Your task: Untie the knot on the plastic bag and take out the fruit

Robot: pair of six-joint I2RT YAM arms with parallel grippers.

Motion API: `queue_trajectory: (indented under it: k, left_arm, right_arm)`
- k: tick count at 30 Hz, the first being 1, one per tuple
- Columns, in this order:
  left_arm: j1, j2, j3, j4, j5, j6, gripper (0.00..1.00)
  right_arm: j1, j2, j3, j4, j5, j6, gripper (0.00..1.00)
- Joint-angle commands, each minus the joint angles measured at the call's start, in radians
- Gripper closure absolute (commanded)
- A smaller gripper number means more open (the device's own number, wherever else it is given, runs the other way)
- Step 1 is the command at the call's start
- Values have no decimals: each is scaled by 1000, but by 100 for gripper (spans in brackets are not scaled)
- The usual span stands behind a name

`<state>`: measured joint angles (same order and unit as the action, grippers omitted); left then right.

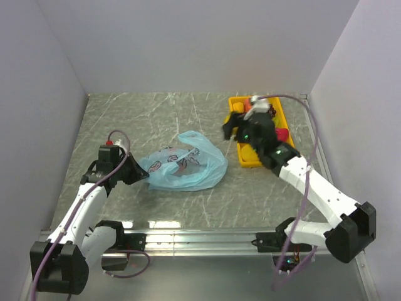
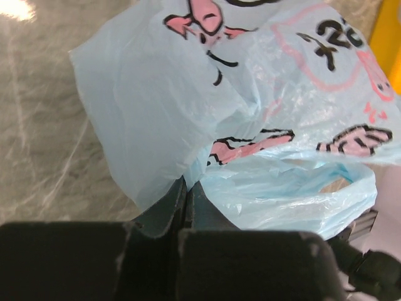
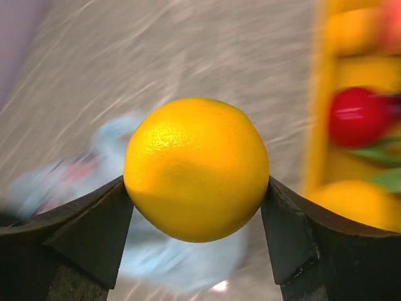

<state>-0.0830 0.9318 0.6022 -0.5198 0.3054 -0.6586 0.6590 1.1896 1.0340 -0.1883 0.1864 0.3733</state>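
The light blue plastic bag (image 1: 185, 164) lies crumpled on the table's middle, with pink pig prints (image 2: 250, 147) on its side. My left gripper (image 2: 186, 188) is shut on a thin fold at the bag's left edge (image 1: 145, 175). No knot shows in any view. In the right wrist view my right gripper (image 3: 196, 188) is shut on a round yellow-orange fruit (image 3: 196, 166), held in the air between both fingers. From above, that gripper (image 1: 230, 128) hangs at the left side of the yellow tray (image 1: 245, 162), to the right of the bag.
The yellow tray stands at the back right and holds a red apple (image 1: 283, 133) (image 3: 356, 116) and other orange-yellow fruit (image 3: 357, 204). White walls close in the left, back and right sides. A metal rail (image 1: 200, 237) runs along the near edge.
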Motion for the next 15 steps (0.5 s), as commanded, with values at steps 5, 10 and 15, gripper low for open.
queue_trajectory:
  k: [5,10,15]
  left_arm:
    - [-3,1,44,188,176,184,99]
    - [-3,61,105,257,253,244,99]
    - [-3,88,203,238,320,312,99]
  right_arm:
    - [-424,178,78,-22,32,21,71]
    - [-516,441,210,-22,-7,62,46]
    - [-518,495,291,-34,-45,79,5]
